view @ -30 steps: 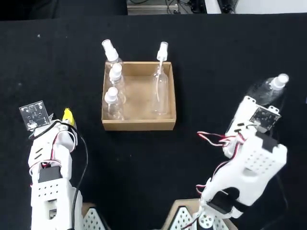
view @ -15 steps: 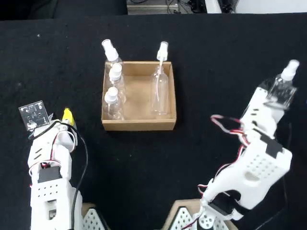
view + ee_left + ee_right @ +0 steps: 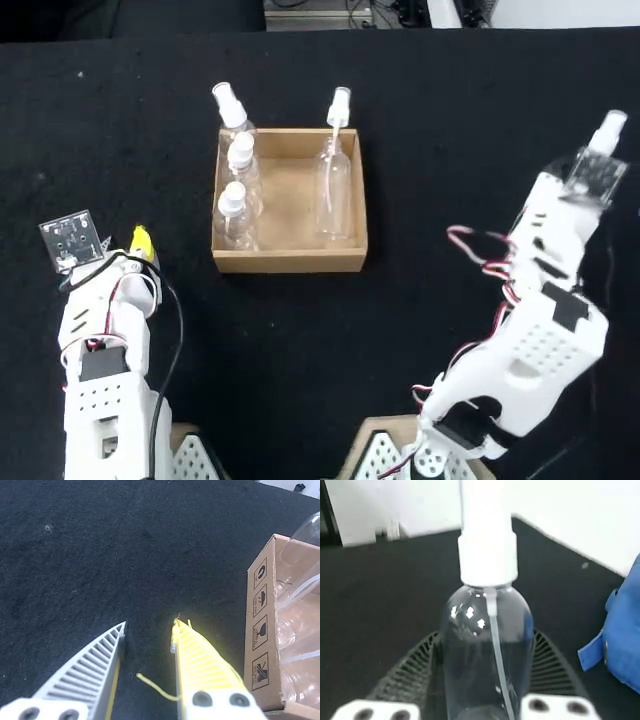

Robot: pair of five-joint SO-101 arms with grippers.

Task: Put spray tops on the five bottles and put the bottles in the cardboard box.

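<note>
I see both arms in white plastic with perforated panels; the left arm trails a black cable, the right arm loops red, white and black wires. The left gripper pairs a grey ribbed finger with a yellow one; the right gripper has black ones.

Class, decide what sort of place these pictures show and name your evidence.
Probably a robotics lab bench: two robot arms at a black-covered table, a cardboard box of spray bottles, cables at the far edge.
</note>
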